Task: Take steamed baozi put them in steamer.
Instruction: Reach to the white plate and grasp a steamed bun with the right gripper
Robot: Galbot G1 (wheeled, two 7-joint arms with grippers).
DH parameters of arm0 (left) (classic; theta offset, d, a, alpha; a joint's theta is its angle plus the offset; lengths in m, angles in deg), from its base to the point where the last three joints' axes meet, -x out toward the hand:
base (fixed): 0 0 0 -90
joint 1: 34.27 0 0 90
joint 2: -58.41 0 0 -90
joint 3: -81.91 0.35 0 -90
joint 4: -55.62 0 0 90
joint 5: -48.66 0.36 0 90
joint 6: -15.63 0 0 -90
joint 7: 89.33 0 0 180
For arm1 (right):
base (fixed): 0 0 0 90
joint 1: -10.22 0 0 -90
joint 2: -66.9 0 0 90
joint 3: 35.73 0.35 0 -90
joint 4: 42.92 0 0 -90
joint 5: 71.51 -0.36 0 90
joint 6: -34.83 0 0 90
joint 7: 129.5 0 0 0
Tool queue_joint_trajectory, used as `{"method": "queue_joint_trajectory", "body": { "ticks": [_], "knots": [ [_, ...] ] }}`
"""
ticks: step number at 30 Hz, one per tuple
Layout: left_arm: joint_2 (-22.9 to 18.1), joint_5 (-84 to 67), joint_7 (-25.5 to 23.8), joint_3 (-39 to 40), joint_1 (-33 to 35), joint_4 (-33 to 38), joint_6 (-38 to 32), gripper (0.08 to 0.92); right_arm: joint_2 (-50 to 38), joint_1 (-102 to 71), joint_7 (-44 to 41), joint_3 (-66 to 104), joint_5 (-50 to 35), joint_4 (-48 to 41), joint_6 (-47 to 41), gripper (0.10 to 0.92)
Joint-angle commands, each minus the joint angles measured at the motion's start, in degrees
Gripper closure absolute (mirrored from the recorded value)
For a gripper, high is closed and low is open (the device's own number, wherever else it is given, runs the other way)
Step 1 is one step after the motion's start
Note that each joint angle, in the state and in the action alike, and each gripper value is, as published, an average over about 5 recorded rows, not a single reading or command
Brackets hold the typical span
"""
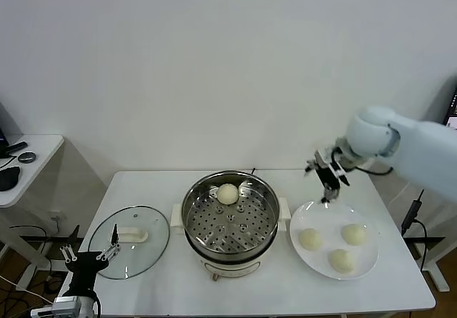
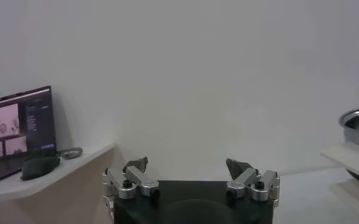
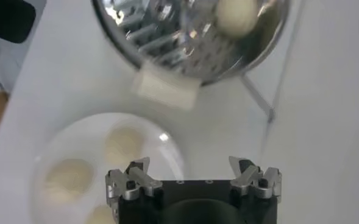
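**One bun in the steamer, three on the plate**

The right gripper (image 1: pixel 330 177) hung above the surface (image 1: pixel 143 196) at the plate's 12 o'clock edge, jaws spread wide and holding nothing. Its arm ran off the frame's right side, so the upper part was cut off. In the right wrist view the gripper's dark body covered part of the plate (image 3: pixel 57 140), and the lowest of the three buns there was cut by the frame edge; the steamer and its one bun looked smeared.

The steamer (image 1: pixel 230 218) was a round, shiny steel pot with a perforated tray and cream side handles, seated at the surface's centre. One smooth, pale, round baozi (image 1: pixel 227 194) lay on the tray at 12 o'clock, against the wall. Three more buns (image 1: pixel 310 239) sat on the flat white plate at the steamer's 3 o'clock, apart from each other.

A round glass lid (image 1: pixel 129 241) with a white handle lay flat at the steamer's 9 o'clock.

The left gripper (image 1: pixel 89 254) was parked high by the lid's near edge, jaws wide and empty. Its wrist view caught only a sliver of the steamer, plus a laptop (image 2: pixel 17 131) on a side table.
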Motion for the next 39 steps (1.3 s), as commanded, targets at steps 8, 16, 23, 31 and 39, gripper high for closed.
{"method": "queue_joint_trajectory", "body": {
  "ticks": [8,16,23,31,39],
  "knots": [
    [-0.77,0.92,0.05,0.09,-0.05,-0.11,0.22,0.177,-2.03,-12.61,0.82,3.52,5.97,0.67,-1.87,0.203],
    [-0.91,1.13,0.10,0.00,-0.14,-0.40,0.18,0.177,0.31,-20.30,2.46,8.85,8.58,-1.64,-2.24,0.203],
    [-0.90,1.26,0.07,-0.09,-0.11,-0.50,0.18,0.177,1.03,-26.87,3.69,13.21,10.10,-3.10,-2.74,0.203],
    [-0.96,1.29,0.05,-0.12,0.05,-0.47,0.02,0.177,2.90,-31.33,5.39,17.28,12.01,-6.87,-2.05,0.203],
    [-1.20,1.46,0.06,-0.11,0.27,-0.42,-0.25,0.177,4.56,-33.03,6.27,19.26,12.53,-8.60,-1.80,0.240]
  ]
}}
